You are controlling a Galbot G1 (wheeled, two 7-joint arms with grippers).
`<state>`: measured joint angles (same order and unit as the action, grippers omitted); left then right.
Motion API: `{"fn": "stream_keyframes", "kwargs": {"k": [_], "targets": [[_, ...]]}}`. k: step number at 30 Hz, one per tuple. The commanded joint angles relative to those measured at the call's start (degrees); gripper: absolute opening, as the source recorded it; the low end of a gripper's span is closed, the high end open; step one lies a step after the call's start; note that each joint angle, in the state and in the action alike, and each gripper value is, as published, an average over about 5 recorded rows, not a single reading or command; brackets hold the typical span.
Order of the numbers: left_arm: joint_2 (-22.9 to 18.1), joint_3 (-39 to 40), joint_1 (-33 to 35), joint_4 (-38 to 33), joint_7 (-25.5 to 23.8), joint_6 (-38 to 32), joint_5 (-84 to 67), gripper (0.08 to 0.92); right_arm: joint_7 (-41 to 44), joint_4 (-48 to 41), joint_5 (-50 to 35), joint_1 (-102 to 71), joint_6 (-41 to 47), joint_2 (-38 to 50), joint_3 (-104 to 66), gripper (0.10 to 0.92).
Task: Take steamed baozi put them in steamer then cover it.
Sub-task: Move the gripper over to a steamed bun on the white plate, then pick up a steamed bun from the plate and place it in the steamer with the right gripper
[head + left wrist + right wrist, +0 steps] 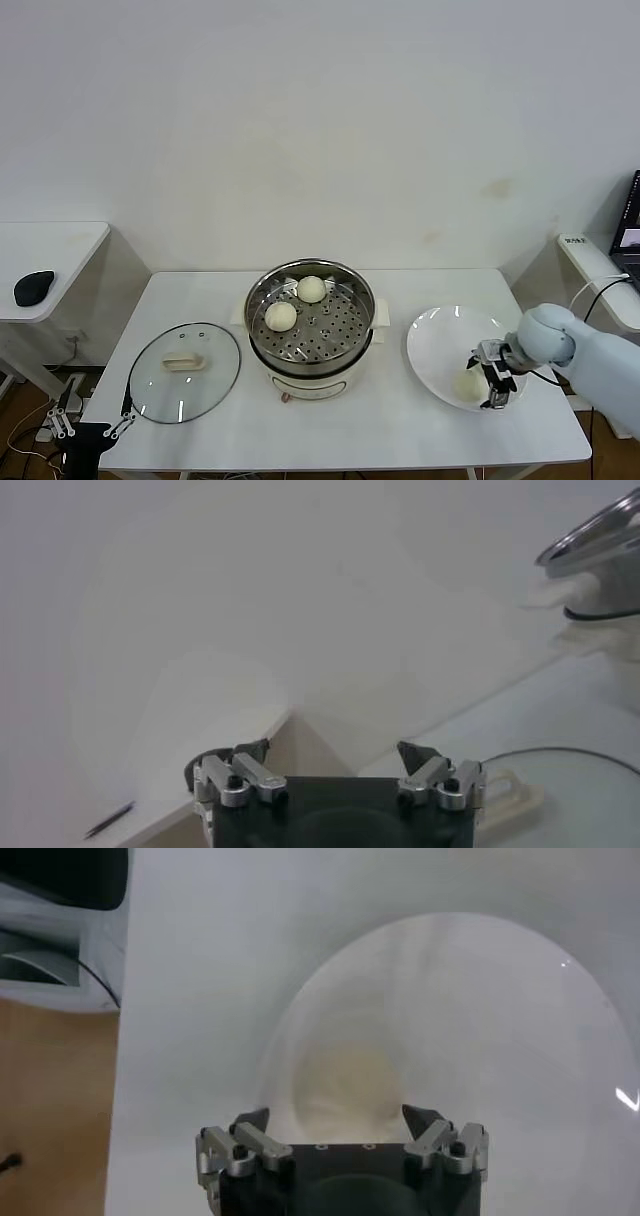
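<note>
Step in hand: a third steamed baozi [469, 384] is being approached on the white plate [440, 335] at the right of the worktop [200, 300]; it is judged not yet gripped.
Right gripper [497, 385]: placed low over the plate, with the bun between its spread fingers [252, 1123]; in the right wrist view the bun [347, 1093] is seen just ahead of the fingertips, and contact cannot be confirmed.
Right fingers: set wide apart, nothing clamped.
Steamer [311, 325]: stood at the centre of the worktop, uncovered; two buns [281, 316] are seen on its perforated tray, toward the far and left part.
Cover [185, 371]: laid flat on the worktop left of the steamer, handle up, well apart from the pot.
Left gripper [92, 433]: parked well above the worktop's near left corner, fingers [232, 772] spread and empty.
Next move, as judged: the right fingers are to be closed gently on the soft bun, then it is to be lifted clear of the plate and carried over to a free spot on the tray.
</note>
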<state>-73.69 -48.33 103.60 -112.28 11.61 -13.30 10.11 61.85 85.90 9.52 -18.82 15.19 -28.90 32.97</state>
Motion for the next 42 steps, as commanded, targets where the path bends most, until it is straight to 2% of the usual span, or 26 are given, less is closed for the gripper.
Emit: {"fn": "stream_keyframes", "kwargs": {"k": [1, 28, 42], "targets": [[0.07, -0.03, -0.15, 0.0, -0.02, 0.0, 0.04, 0.823, 0.03, -1.57, 0.03, 0.06, 0.48, -1.29, -0.5, 0.803], [-0.13, 0.16, -0.32, -0.4, 0.06, -0.02, -0.04, 0.823, 1.7, -2.51, -2.1, 8.78, 2.25, -2.77, 5.88, 0.595], [0.78, 0.43, -1.12, -0.56, 0.01, -0.01, -0.38, 0.823, 4.18, 1.87, -14.41, 38.37, 3.17, -1.17, 18.45, 0.577]]}}
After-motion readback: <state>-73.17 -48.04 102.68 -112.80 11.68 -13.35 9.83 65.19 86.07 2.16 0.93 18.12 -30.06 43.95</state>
